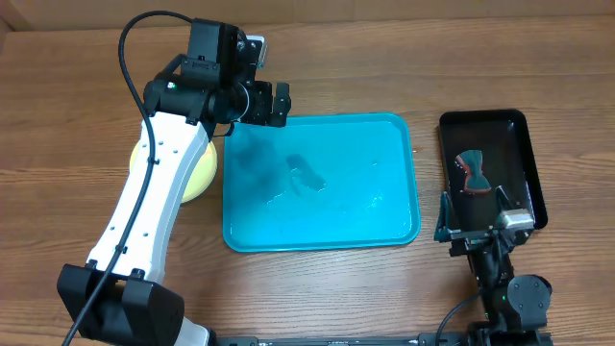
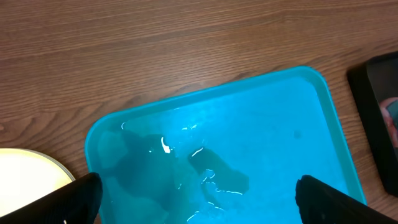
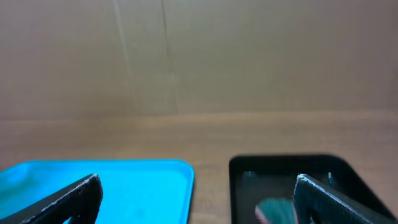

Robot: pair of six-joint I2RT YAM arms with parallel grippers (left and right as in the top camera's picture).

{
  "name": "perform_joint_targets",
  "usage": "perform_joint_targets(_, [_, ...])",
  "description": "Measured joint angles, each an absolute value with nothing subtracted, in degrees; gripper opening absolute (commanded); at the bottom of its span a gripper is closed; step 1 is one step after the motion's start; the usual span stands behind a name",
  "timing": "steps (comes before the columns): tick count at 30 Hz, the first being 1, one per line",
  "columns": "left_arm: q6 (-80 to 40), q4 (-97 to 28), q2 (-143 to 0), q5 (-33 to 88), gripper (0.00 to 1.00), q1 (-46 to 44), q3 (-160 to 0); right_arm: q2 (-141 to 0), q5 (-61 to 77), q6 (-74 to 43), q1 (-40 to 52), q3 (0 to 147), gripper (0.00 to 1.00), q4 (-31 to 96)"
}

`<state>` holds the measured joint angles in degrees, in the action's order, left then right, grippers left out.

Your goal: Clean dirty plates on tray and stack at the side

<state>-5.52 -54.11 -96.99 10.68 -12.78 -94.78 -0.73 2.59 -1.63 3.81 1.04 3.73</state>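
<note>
The teal-blue tray (image 1: 404, 173) lies mid-table with no plate on it, only shadows and glare; it also shows in the left wrist view (image 2: 311, 112) and the right wrist view (image 3: 155, 186). A yellow-green rimmed plate stack (image 1: 205, 173) sits left of the tray, mostly hidden under my left arm; its pale edge shows in the left wrist view (image 2: 31, 174). My left gripper (image 1: 272, 104) is open and empty above the tray's far left corner. My right gripper (image 1: 473, 216) is open and empty by the black tray.
A glossy black tray (image 1: 524, 163) stands at the right, holding a small teal and red cloth-like object (image 1: 475, 173). Bare wooden table surrounds both trays. A cardboard wall shows behind in the right wrist view.
</note>
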Motion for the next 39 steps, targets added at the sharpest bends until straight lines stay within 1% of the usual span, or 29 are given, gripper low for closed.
perform_joint_targets(23, [-5.52, -54.11, -96.99, 10.66, 1.00, -12.78, -94.78, -0.73, 2.74, -1.67, 4.34, 1.06, 1.00, 4.80])
perform_joint_targets(29, [-4.93, -53.95, -96.99, 7.68, 1.00, -12.73, -94.78, -0.73, 2.74, -1.67, 4.36, 1.04, 1.00, 4.82])
perform_joint_targets(34, [-0.23, -46.98, -95.59, 5.34, 1.00, -12.67, -93.45, -0.73, 2.74, -1.69, 4.36, 1.04, 1.00, 4.82])
perform_joint_targets(36, [0.75, -41.06, -92.29, 5.02, 1.00, -12.67, -89.73, -0.73, 2.74, -1.67, 4.47, 1.04, 1.00, 4.78])
perform_joint_targets(39, [1.91, -31.77, -83.55, 4.78, 1.00, -12.38, -81.01, -0.73, 2.72, -1.67, 4.54, 1.06, 1.00, 4.80])
